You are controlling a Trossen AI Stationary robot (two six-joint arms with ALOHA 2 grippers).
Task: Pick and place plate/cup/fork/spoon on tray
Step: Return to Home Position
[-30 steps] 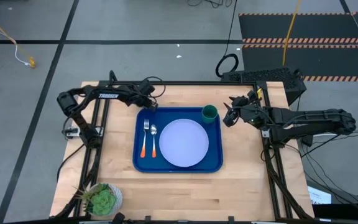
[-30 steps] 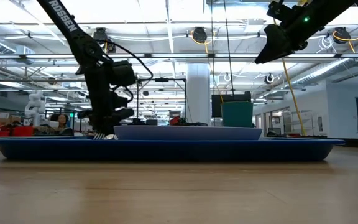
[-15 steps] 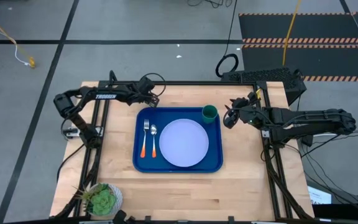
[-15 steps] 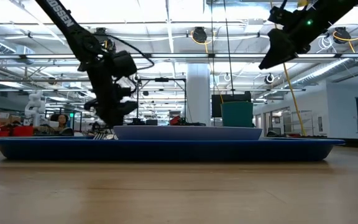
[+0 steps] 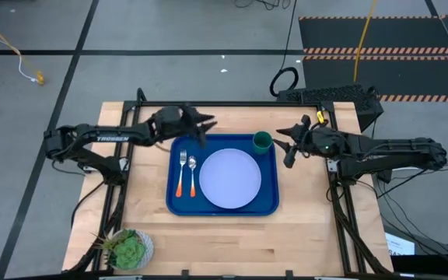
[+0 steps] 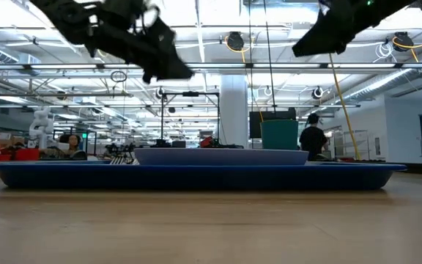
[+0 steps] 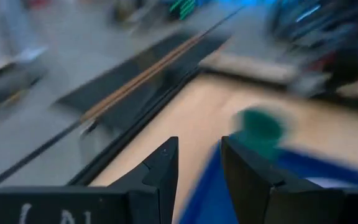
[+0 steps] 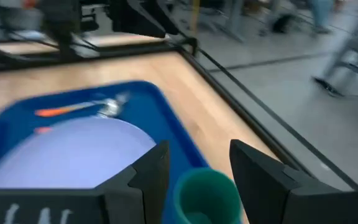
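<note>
On the blue tray (image 5: 179,204) lie the plate (image 5: 229,178), green cup (image 5: 262,141), fork (image 5: 181,172) and spoon (image 5: 192,174). My left gripper (image 5: 205,124) hovers empty, fingers apart, above the tray's far-left corner; my right gripper (image 5: 286,149), likewise open and empty, hangs beside the cup.

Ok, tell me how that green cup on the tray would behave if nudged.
The cup stands upright on the tray, so it probably slides rather than rolls. It looks small and light; a high push might tip it. The rim beside it should likely stop it.
</note>
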